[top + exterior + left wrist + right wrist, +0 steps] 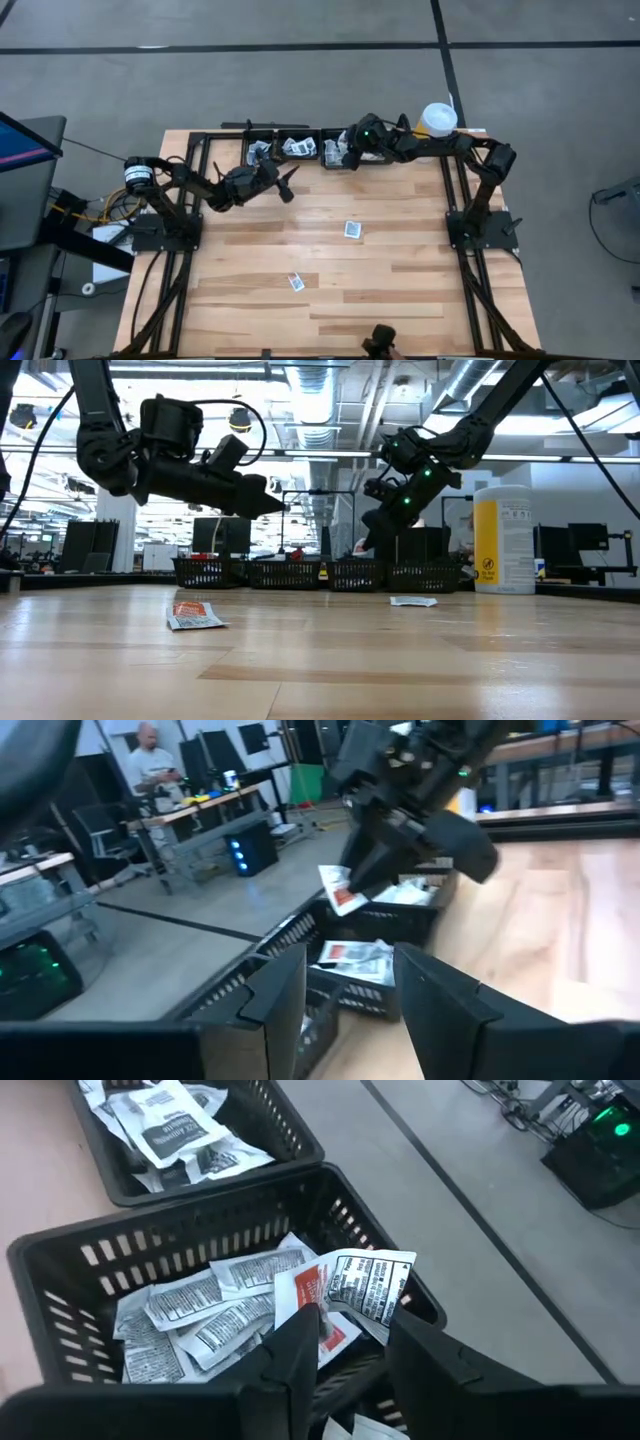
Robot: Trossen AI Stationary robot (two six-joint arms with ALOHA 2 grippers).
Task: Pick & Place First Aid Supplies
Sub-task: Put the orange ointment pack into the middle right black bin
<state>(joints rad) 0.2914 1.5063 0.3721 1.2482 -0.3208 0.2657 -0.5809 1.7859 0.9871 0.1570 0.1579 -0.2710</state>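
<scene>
Packet point(335, 1295) pinched in the right gripper point(345, 1342), poised just above its basket point(70, 1280) — many supplies already lie inside. Two packets point(352, 229) point(296, 282) remain on the table point(400, 290), well in front of both grippers. Left gripper point(345, 982) hovers beside the baskets — jaws parted, empty.

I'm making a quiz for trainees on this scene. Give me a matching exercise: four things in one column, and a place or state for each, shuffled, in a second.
Things:
1. right gripper
2. left gripper
3. canister
4. packet with blue print

Places or states:
A. lying loose on the bare table, near the middle
B. open and empty, above the table in front of the baskets
C. standing upright at the table's far edge, past the end of the basket row
D. over the third basket from the left, shut on a red-and-white packet

Pairs: 1-D, 2-B, 3-C, 4-A
</scene>
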